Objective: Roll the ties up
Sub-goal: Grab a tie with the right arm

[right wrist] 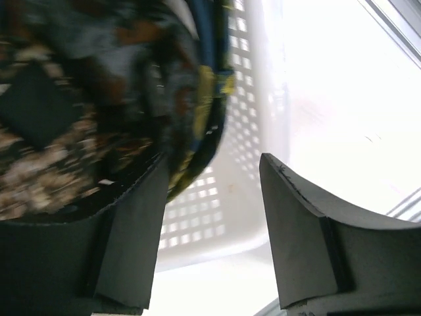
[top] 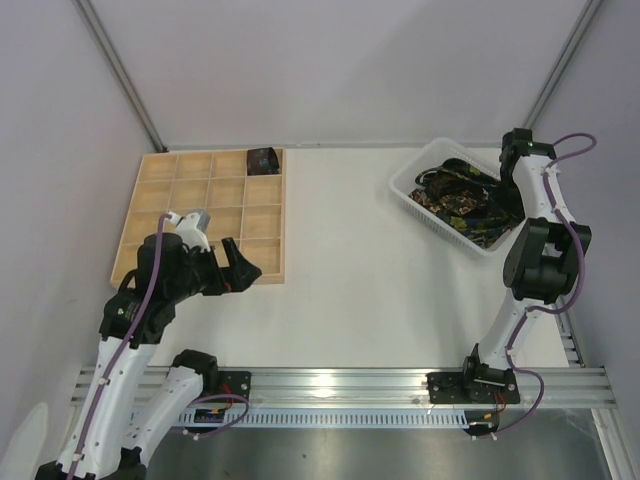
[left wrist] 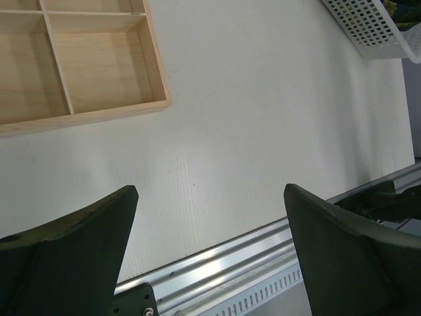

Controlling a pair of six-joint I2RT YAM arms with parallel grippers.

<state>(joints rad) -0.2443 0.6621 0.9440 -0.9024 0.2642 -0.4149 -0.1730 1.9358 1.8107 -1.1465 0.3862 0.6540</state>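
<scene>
Evidently for a pick, the right tool (right wrist: pixel 210 163) was set, jaws apart, beside the dark floral fabric ties (right wrist: pixel 72 112) heaped in the white slotted plastic basket (right wrist: pixel 230 197); the left tool (left wrist: pixel 209 189) was held wide open, empty, well clear.

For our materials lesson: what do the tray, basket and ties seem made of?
Tray: pale, unfinished-looking wood, grain visible. Basket: white plastic, probably, with moulded slotted walls. Ties: printed fabric, likely; limp, tangled heap.
</scene>
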